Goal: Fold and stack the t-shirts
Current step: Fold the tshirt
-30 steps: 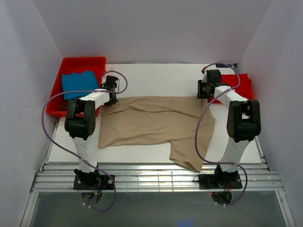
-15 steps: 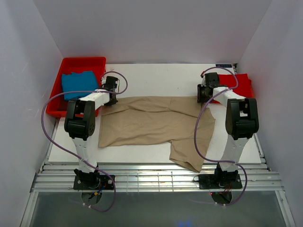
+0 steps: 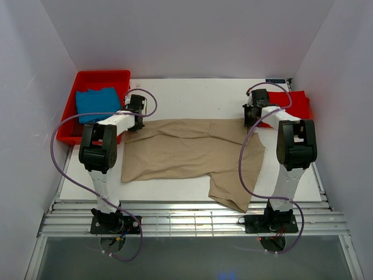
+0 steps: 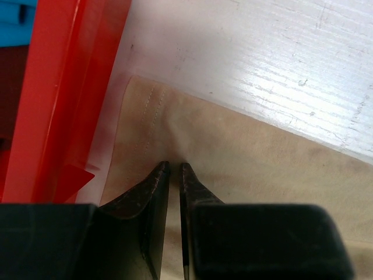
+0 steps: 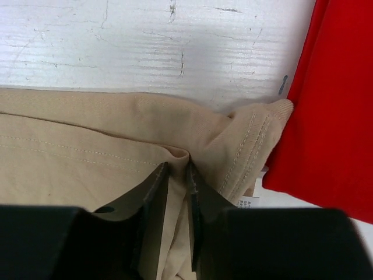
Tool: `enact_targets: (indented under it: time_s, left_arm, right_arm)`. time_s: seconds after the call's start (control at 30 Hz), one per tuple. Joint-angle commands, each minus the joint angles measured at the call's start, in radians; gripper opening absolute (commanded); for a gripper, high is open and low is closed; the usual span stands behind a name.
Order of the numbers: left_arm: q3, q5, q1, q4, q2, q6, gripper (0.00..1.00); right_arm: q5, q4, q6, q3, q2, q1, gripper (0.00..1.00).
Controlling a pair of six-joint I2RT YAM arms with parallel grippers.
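The tan t-shirt (image 3: 192, 151) lies spread across the white table, with one part hanging over the near edge. My left gripper (image 3: 137, 115) is at its back left corner, next to the tray. In the left wrist view its jaws (image 4: 173, 167) are shut on the tan cloth (image 4: 262, 157) near a stitched hem. My right gripper (image 3: 252, 114) is at the back right corner. There its jaws (image 5: 178, 167) pinch a raised fold of tan cloth (image 5: 87, 146). The red t-shirt (image 3: 294, 104) (image 5: 332, 116) lies just right of that corner. The blue t-shirt (image 3: 96, 104) rests folded in the tray.
A red plastic tray (image 3: 99, 76) (image 4: 76, 87) stands at the back left, its wall close beside my left fingers. White walls enclose the table on three sides. A slatted metal rail (image 3: 186, 221) runs along the near edge between the arm bases.
My right jaws have closed in on the fold of tan cloth, and the right arm has shifted slightly. The left arm and the shirts have not moved.
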Motion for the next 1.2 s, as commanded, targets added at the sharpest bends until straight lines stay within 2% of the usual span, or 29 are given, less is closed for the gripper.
enact_targets:
  time_s: [0.0,0.2,0.4,0.6,1.17]
  left_arm:
    - [-0.012,-0.026,0.000,-0.006,-0.071,0.015,0.24]
    - [-0.020,-0.024,0.000,-0.006,-0.077,0.010,0.24]
    - [-0.029,-0.015,0.000,-0.003,-0.079,0.007,0.24]
    - [-0.054,-0.020,0.000,0.006,-0.099,0.016,0.24]
    - [-0.084,-0.024,0.001,0.029,-0.125,0.039,0.24]
  right_arm:
    - [0.019,0.010,-0.018,0.038,-0.021,-0.001,0.21]
    - [0.017,-0.031,-0.028,0.034,-0.089,-0.001,0.11]
    - [-0.082,-0.007,-0.060,-0.046,-0.185,-0.001,0.08]
    - [-0.153,-0.051,-0.052,-0.072,-0.236,-0.001,0.08]
    - [-0.234,-0.358,0.012,-0.209,-0.482,0.059,0.08]
